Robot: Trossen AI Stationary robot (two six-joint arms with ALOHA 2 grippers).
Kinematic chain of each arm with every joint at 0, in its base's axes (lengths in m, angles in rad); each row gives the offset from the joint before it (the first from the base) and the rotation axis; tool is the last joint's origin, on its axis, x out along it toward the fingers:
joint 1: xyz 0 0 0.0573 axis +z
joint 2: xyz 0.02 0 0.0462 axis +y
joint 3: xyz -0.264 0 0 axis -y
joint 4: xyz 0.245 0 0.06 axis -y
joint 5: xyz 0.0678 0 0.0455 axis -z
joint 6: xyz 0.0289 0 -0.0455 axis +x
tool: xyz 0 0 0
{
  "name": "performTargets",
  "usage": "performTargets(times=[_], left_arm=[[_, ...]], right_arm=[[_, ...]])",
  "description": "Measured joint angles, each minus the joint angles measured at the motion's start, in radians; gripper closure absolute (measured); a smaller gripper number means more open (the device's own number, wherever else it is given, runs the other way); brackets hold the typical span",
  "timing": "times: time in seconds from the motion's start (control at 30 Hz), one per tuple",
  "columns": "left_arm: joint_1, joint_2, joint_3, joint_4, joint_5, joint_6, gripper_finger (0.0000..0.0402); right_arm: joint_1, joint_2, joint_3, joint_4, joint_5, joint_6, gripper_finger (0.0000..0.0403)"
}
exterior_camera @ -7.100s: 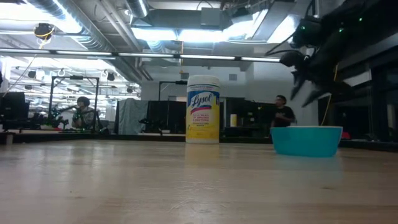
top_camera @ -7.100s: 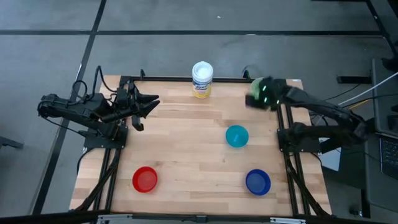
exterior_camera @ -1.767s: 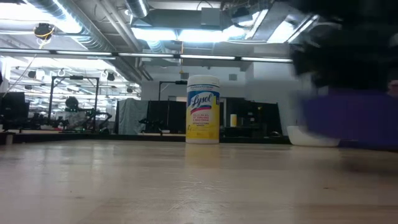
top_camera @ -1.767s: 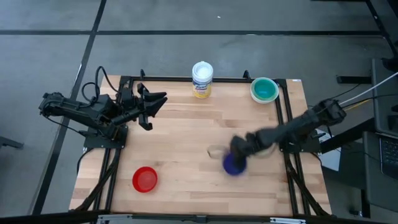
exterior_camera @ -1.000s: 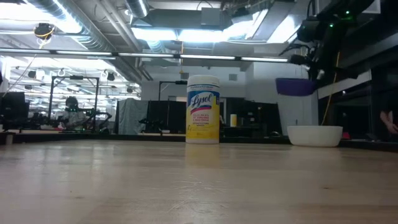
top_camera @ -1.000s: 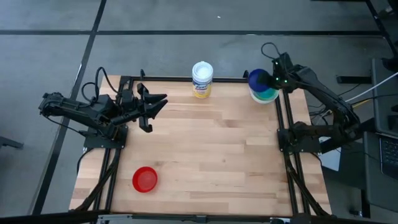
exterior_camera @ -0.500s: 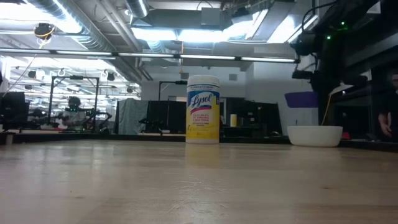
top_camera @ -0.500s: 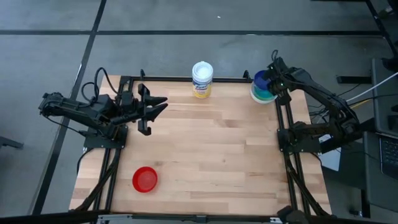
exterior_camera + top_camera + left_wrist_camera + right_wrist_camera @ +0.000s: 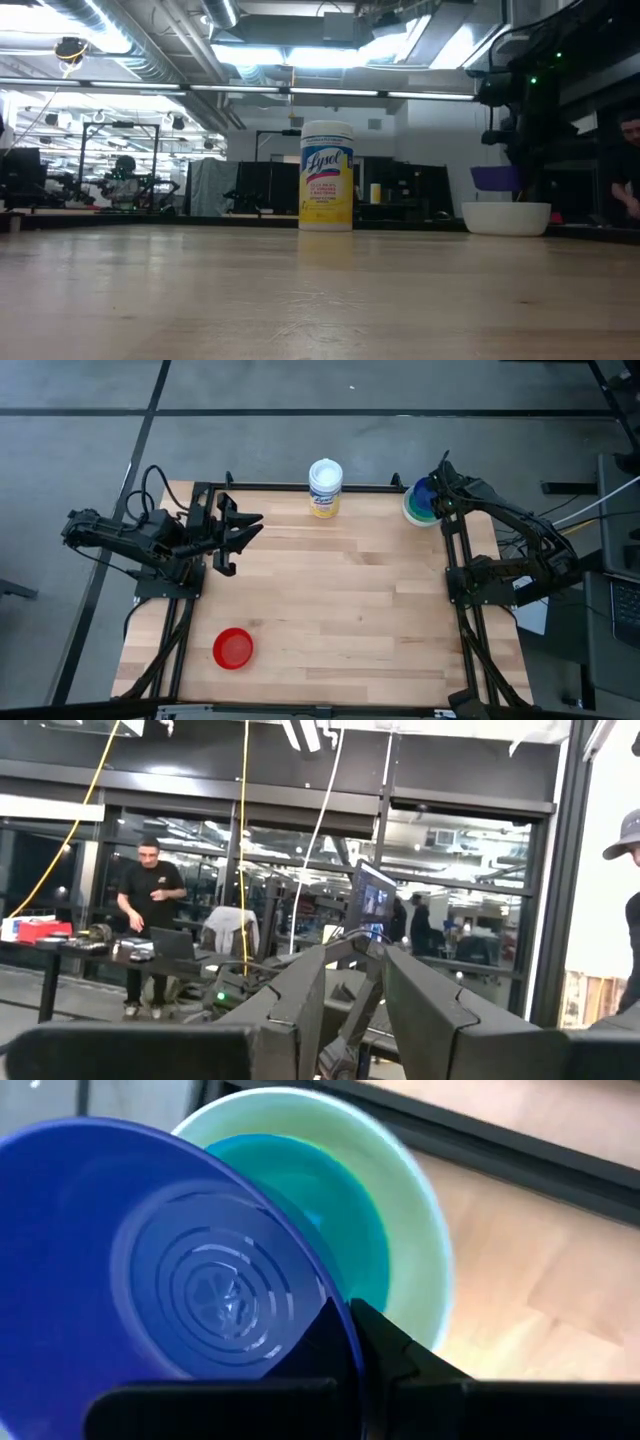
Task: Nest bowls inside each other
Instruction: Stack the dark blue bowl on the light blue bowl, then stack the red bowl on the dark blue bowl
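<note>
Right pincer pinches the blue bowl's rim just above the teal bowl nested in the stack, canister nearby.

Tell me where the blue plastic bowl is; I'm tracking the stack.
In the high view, the round blue plastic bowl is at the table's far right corner, pinched by the right end effector just above the nested bowl stack.

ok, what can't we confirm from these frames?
- Stack, high view: right gripper and blue bowl cover it; green bowl unconfirmed.
- Low view: only white bowl shows beneath the blue bowl; its contents are hidden by the wall.
- Red bowl: high view only.
</note>
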Motion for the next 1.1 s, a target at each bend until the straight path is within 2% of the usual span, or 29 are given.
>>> performTargets(times=[0.07,0.2,0.4,0.63,0.73,0.83,0.93,1.03,1.1], left_arm=[[0.000,-0.001,0.000,-0.004,-0.002,0.000,0.0302],[0.000,-0.003,0.000,-0.001,-0.003,-0.001,0.0302],[0.000,-0.003,0.000,-0.002,-0.003,-0.004,0.0302],[0.000,-0.003,0.000,-0.001,-0.004,-0.003,0.0302],[0.000,-0.003,0.000,-0.001,-0.004,-0.001,0.0302],[0.000,-0.003,0.000,-0.010,-0.009,-0.001,0.0302],[0.000,-0.003,0.000,-0.080,-0.066,-0.013,0.0302],[0.000,-0.003,0.000,-0.257,-0.192,-0.109,0.0302],[0.001,-0.003,0.000,-0.403,-0.240,-0.192,0.0302]], right_arm=[[0.000,0.000,-0.010,0.040,0.001,-0.039,0.0387],[0.007,0.000,-0.015,0.105,0.028,-0.091,0.0336],[0.007,0.000,-0.015,0.103,0.040,-0.101,0.0269],[0.029,0.000,-0.015,0.029,0.033,-0.194,0.0235],[0.074,0.000,-0.015,0.062,0.032,-0.243,0.0231],[0.175,0.000,-0.015,0.221,-0.021,-0.431,0.0231],[0.338,0.000,-0.015,0.421,-0.187,-0.574,0.0239],[0.535,-0.001,-0.015,0.673,-0.345,-0.605,0.0254],[0.666,-0.001,-0.015,0.784,-0.361,-0.589,0.0267]])
